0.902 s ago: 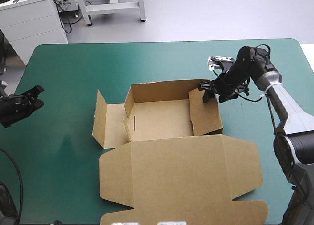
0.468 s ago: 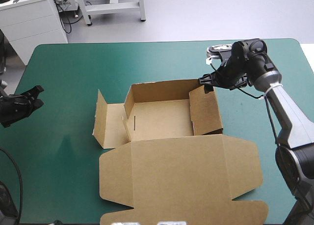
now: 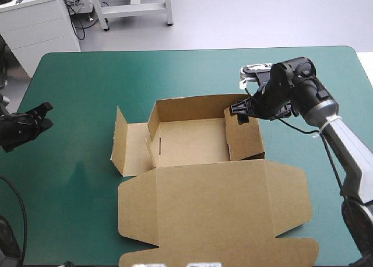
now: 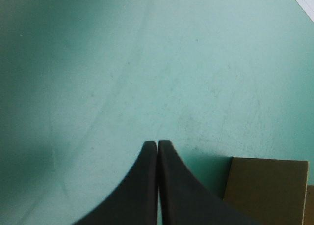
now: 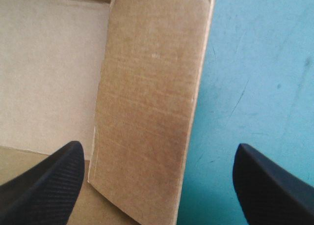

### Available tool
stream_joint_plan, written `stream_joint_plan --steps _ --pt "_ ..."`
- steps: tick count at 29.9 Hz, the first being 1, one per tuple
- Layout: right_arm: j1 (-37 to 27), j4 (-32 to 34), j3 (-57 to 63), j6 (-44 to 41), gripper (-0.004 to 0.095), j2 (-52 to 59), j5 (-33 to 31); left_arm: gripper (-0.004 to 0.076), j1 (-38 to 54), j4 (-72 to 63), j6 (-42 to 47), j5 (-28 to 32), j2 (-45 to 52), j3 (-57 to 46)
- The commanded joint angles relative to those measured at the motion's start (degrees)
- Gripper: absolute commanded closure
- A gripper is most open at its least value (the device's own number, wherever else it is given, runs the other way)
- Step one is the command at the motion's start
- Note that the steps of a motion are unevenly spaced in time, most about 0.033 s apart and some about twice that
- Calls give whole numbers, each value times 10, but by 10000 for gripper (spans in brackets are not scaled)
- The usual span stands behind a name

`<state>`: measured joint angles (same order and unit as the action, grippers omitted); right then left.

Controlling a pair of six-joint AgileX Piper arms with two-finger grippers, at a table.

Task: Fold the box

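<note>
**Box tray up at mid-bench, right pincer astride its right wall**

Box (image 3: pixel 192 141) first: it sits at the middle of the bench (image 3: pixel 87 74), an open tray with far, left and right walls raised. Its lid (image 3: pixel 215 208) lies flat toward 6 o'clock. A side flap (image 3: pixel 131 147) is splayed out at 9 o'clock of the tray, half raised.

The right pincer (image 3: pixel 240 111) hangs at the tray's 2 o'clock corner, over the far end of the right wall (image 3: pixel 245 139). Its wrist view shows the right pincer (image 5: pixel 157 154) spread wide. One black finger is over the inside of the tray and the other over the teal-green cover outside, with the wall's top edge (image 5: pixel 152 102) running between them. I cannot tell whether either finger touches the board.

The left pincer (image 3: pixel 42 111) waits at 9 o'clock of the bench, close to the edge and well apart from the box. Its fingers are pressed together with nothing in them, as its wrist view shows (image 4: pixel 157 142).

For room, bare cover runs wide along 12 o'clock beyond the far wall. There is a fair stretch between the left pincer and the splayed flap, and a narrower strip at 3 o'clock.

The lid's near edge is cut off at the high view's lower border. A corner of brown board (image 4: pixel 267 185) shows beside the left pincer, and it belongs to the splayed flap.
</note>
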<state>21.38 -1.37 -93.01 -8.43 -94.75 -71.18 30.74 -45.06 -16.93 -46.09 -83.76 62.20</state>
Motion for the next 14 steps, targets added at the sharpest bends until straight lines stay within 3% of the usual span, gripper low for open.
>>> stream_joint_plan --steps 1,14 --pt "-2 14 9 -4 147 31 -3 756 -1 -20 0 -1 22 13" --pt "-5 14 26 1 147 -51 32 756 -1 -22 0 -6 22 13"
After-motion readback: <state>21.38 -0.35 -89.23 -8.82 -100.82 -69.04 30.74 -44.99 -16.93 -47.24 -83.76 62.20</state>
